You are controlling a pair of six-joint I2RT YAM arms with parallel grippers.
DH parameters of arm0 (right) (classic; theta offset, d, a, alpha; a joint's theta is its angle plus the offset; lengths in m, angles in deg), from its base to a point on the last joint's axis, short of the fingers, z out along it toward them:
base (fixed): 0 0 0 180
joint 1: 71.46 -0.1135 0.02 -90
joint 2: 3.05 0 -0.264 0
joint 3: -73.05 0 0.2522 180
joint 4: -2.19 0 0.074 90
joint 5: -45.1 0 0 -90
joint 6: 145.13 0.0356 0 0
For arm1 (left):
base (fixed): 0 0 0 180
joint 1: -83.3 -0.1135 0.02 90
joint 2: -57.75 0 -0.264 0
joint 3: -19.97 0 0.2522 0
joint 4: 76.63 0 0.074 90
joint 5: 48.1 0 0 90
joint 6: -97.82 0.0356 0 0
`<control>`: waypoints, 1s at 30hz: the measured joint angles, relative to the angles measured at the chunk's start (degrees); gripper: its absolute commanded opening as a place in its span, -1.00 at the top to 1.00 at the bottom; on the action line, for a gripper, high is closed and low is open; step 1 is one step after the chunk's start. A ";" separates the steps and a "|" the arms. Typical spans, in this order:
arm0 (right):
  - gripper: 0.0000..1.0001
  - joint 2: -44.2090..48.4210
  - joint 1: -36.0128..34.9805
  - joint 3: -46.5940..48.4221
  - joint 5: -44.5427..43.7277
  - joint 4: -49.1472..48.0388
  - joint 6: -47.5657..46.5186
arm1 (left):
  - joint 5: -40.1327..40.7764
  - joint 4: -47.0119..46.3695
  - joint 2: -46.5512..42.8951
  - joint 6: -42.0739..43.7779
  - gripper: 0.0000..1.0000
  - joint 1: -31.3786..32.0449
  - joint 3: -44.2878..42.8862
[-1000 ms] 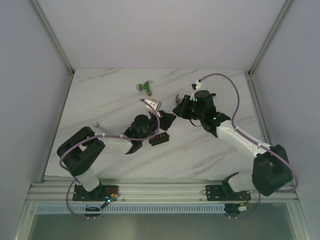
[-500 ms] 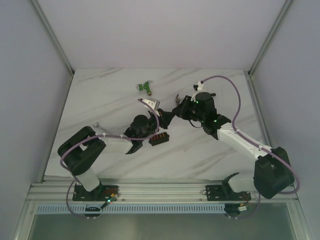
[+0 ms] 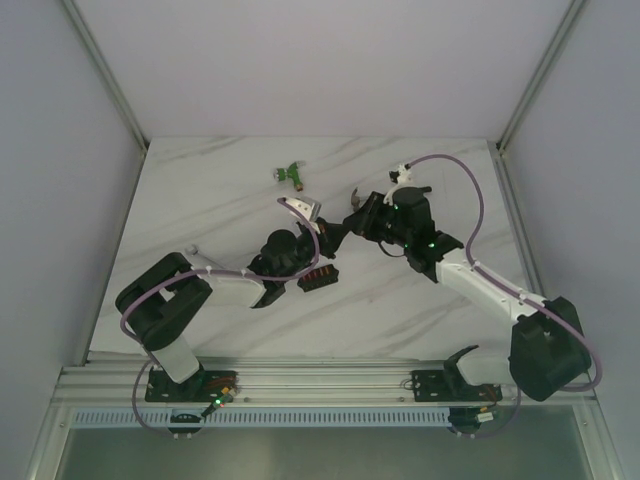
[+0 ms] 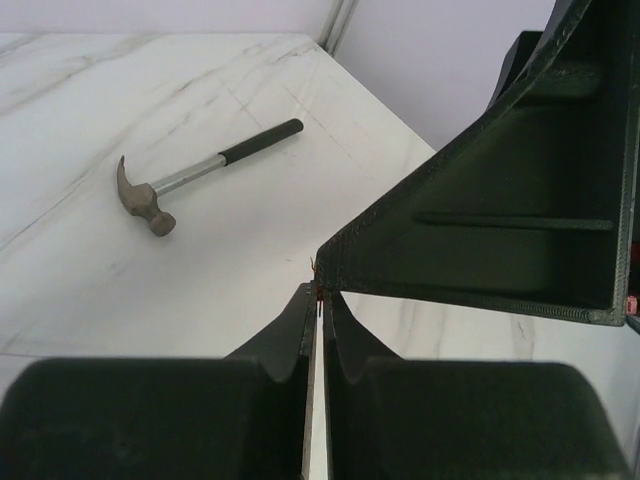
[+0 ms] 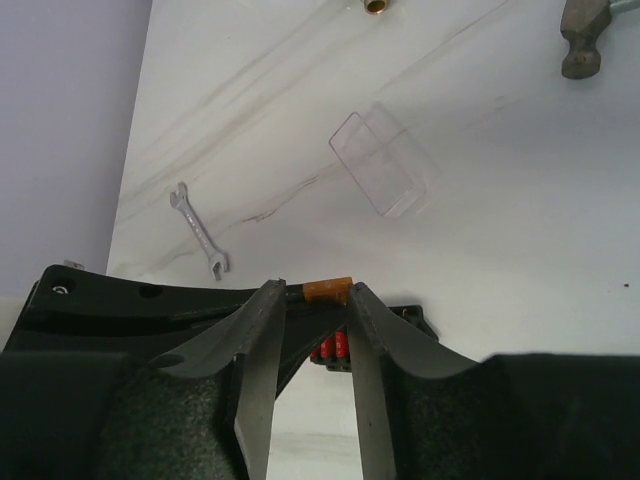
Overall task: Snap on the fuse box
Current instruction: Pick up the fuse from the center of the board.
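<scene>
The right hand [image 5: 312,303] is opening to let go of an orange fuse [image 5: 328,290] in the air beyond the fuse box [image 3: 318,277], handing it to the left hand. The left hand [image 4: 318,300] is shut on it.

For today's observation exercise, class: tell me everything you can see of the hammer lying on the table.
The hammer is a claw hammer: a dull grey metal head with a curved claw, a bright silvery shaft and a black grip. It lies flat on the white marbled table, head toward the near left in the left wrist view, grip pointing away to the right. It looks whole, and only the table touches it.
</scene>
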 measured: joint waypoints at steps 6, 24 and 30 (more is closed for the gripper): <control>0.09 2.38 0.76 0.17 1.03 0.66 -4.96 | -3.08 0.46 -0.66 2.32 0.96 -0.83 0.96; 0.04 6.91 6.03 11.39 32.39 16.85 -45.83 | -35.98 17.38 -15.17 14.34 0.92 -9.27 3.17; 0.05 6.45 6.03 11.56 41.88 22.27 -54.16 | -42.29 21.11 -19.12 16.22 0.92 -10.10 2.58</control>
